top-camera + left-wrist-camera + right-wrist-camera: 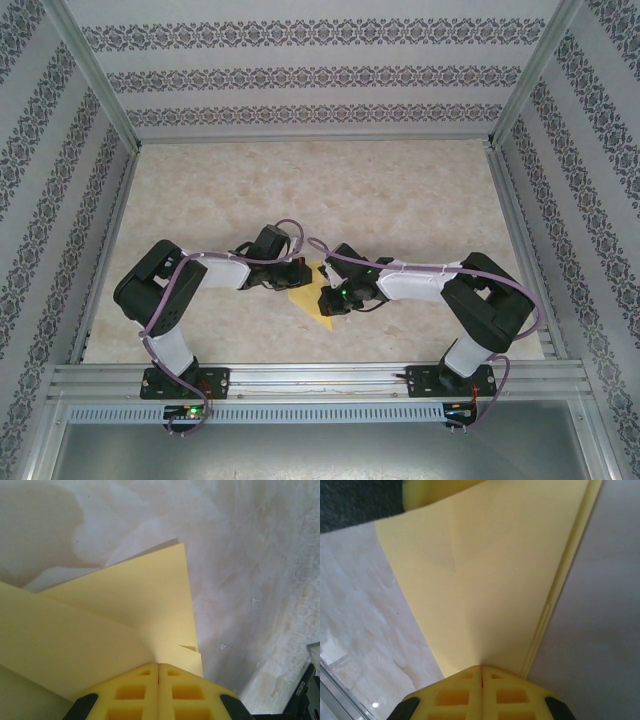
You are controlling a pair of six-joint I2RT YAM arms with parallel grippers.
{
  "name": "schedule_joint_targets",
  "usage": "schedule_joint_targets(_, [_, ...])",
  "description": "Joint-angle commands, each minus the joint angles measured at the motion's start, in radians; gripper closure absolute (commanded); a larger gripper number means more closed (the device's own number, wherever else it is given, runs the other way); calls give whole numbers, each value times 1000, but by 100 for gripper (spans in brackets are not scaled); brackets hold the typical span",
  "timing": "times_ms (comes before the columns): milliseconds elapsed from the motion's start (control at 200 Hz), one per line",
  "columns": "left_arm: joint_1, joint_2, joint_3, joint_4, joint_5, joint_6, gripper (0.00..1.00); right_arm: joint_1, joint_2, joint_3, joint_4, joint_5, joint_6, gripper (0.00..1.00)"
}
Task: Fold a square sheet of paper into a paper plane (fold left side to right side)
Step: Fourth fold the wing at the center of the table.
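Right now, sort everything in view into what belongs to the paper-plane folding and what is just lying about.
Belongs to the job:
- yellow paper, partly folded
- left claw, shut, pressing on the paper
- right claw, shut, pressing on the paper

Just there:
- marbled table
- patterned walls
- metal rail at the near edge

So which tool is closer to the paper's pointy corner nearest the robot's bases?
Right. The right tool presses on the yellow paper right beside that corner; the left tool presses farther up, on its left side.
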Motion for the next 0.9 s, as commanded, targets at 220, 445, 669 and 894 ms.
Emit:
schedule_joint_targets(220, [-16,22,-54,-32,-69,-2,100,-11,-92,16,33,-75,58,100])
schedule_joint_targets(445, [-19,25,-49,-35,-67,1,100,-3,-44,-4,160,-58,117,100])
schedule_joint_targets(669, [-19,24,-52,-34,-70,-1,100,-6,1,10,186,16,116,100])
schedule_joint_targets(894, [-19,22,-51,-38,-73,1,100,-12,45,21,192,28,102,100])
